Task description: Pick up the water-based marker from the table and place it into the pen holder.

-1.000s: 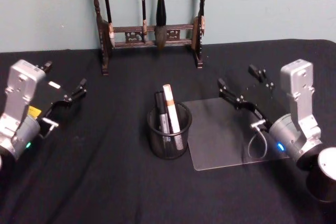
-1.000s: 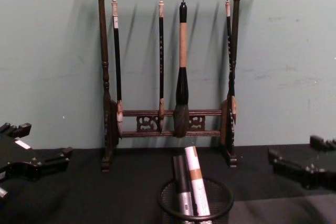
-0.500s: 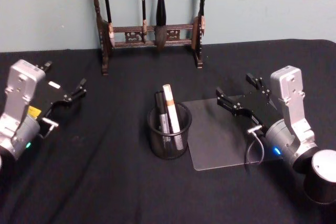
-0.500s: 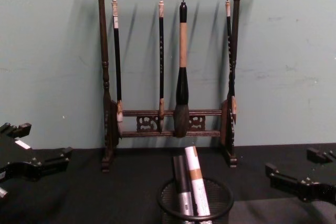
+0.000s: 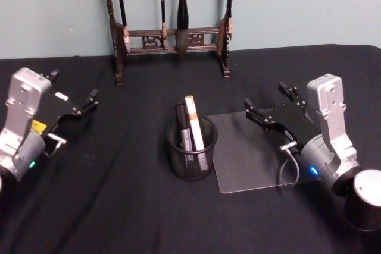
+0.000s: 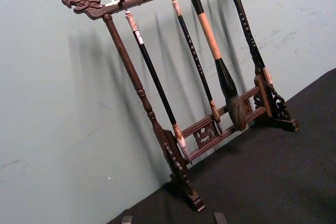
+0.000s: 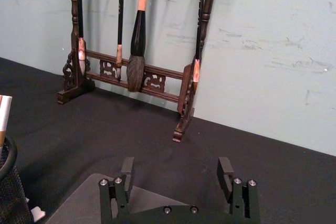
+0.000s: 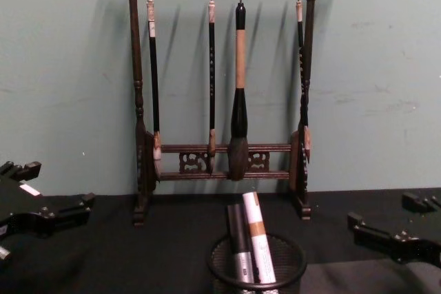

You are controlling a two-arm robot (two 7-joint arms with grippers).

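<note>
We see the water-based marker [image 5: 193, 122] — white with a tan band — standing tilted inside the pen holder [image 5: 191, 154], beside a darker marker [image 5: 183, 127]. The black mesh holder sits on the black-covered desk [image 5: 119, 206] near its middle, its right side just beside a grey mat [image 5: 250, 159] lying flat on the cloth.

Our right hand [image 5: 271, 104] hangs over the mat's far part, to the right of the holder, fingers spread apart and holding nothing; the right wrist view shows both fingers [image 7: 127, 167] with a clear gap between them. Our left hand [image 5: 74, 96] rests well off to the left, apart from the holder — its fingers are also spread, empty.

Behind, against the pale wall, stands the dark wooden brush rack [image 8: 220, 163] with dragon-carved ends, calligraphy brushes [image 8: 239, 101] hanging from its top bar.
</note>
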